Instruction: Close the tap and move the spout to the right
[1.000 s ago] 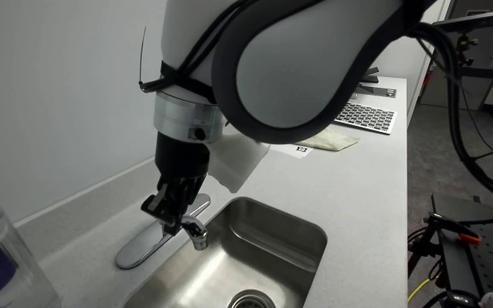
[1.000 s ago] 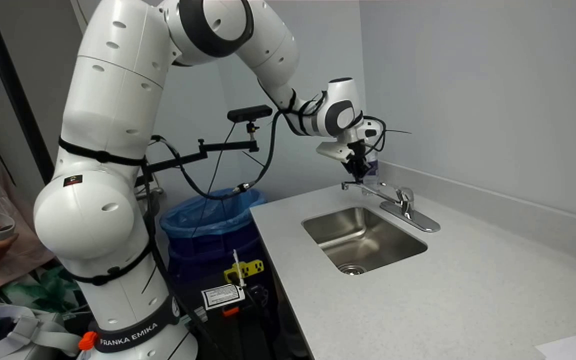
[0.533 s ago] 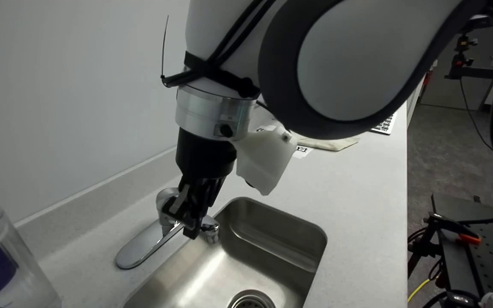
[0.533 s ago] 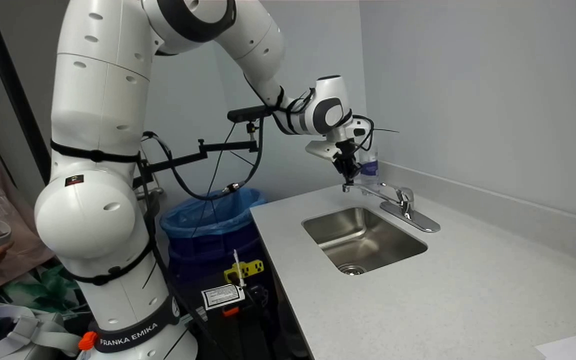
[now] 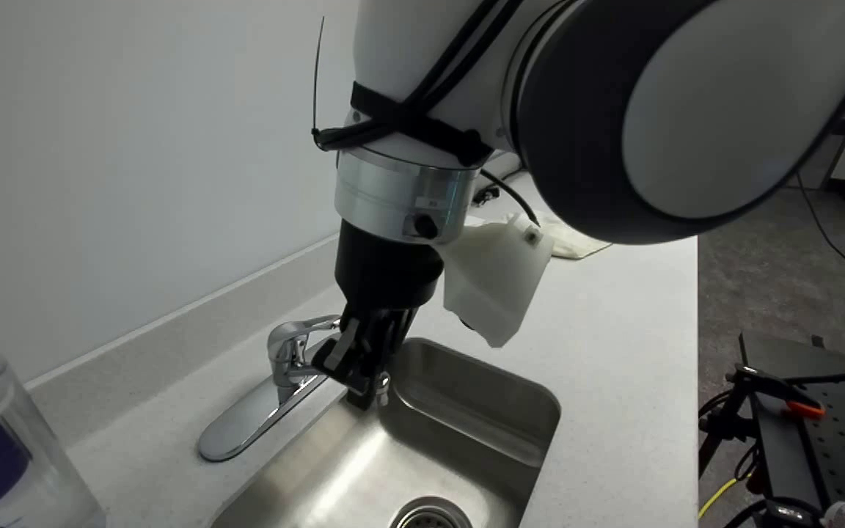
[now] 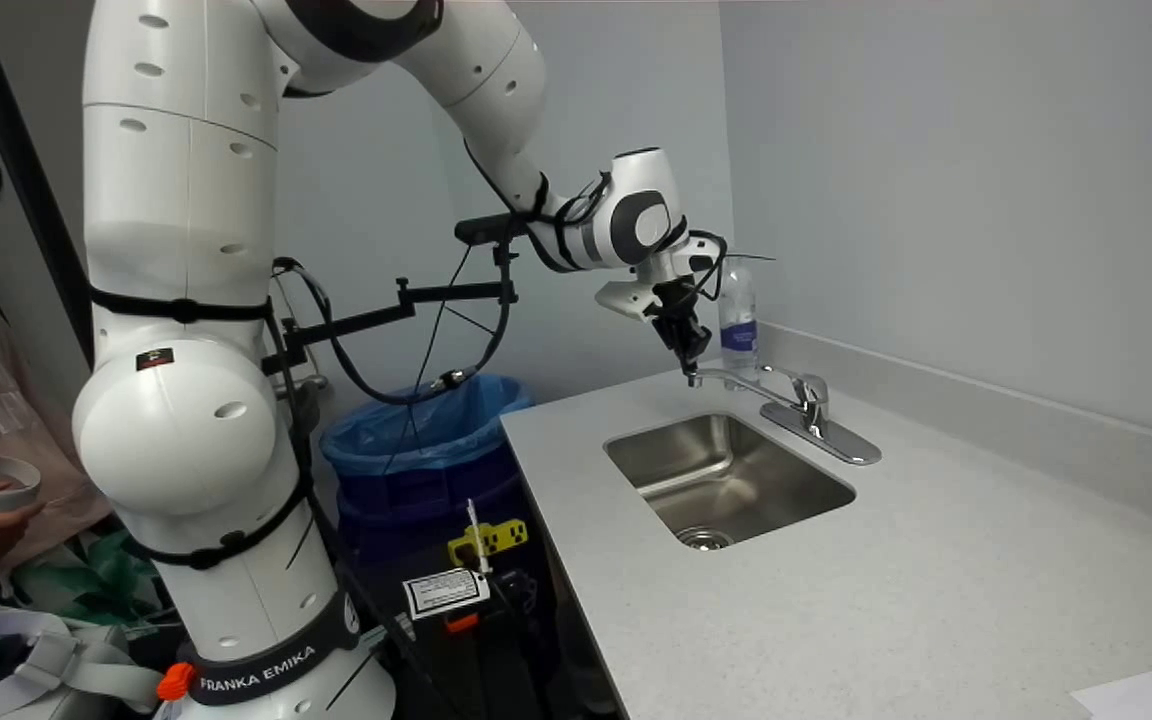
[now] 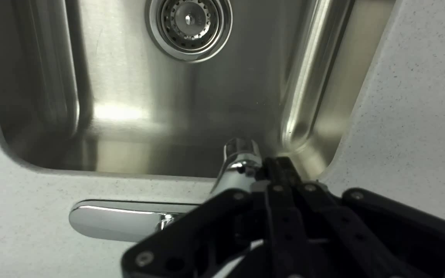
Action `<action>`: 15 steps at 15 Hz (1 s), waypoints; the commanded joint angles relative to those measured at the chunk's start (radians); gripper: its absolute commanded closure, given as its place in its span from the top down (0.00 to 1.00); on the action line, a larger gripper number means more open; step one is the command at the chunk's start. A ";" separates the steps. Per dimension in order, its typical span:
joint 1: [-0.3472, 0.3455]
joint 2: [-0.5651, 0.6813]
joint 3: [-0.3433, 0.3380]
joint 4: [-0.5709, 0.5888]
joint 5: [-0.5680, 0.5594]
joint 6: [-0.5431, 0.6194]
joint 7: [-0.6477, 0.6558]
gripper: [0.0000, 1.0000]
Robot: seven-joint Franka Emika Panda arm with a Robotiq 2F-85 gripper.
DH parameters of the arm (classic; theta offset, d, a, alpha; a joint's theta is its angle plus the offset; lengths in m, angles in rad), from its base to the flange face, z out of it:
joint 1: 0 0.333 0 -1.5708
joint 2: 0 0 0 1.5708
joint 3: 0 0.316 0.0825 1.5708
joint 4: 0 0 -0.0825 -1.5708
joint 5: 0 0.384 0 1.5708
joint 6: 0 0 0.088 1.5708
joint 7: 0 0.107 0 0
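Gripper (image 7: 278, 163), black, two-fingered: fingers drawn together, nothing seen between them; pointed downward, presumably made narrow for pushing rather than clamping. Spout (image 7: 233, 177), silver tube: lay just beside the fingertips, on their left in the wrist view; whether touching or barely apart could not be told. Its free end overhung a corner of the sink; the gripper's place on that flank likely served to sweep the spout to the robot's right, a step judged unfinished. Tap (image 6: 813, 393), silver, single-lever: stood to the right of the gripper in an exterior view, on an oblong base plate (image 5: 235, 429); no stream showed beneath the spout, so closing was probably done. Sink (image 7: 129, 73), steel, set into the counter (image 6: 936, 600): lay below the fingertips, with a drain strainer (image 7: 189, 24) in its floor, well apart from them. Bottle (image 6: 738, 312), clear, blue-violet label: stood behind the gripper in an exterior view; contents, if any, could not be told. Bin (image 6: 386, 512), dark blue: sat lower than the gripper, past the counter's edge, fitted with a blue liner (image 6: 368, 458), probably for waste; contents out of sight.
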 commanded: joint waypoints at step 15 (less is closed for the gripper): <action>0.079 -0.077 -0.076 -0.093 -0.281 -0.007 0.391 0.00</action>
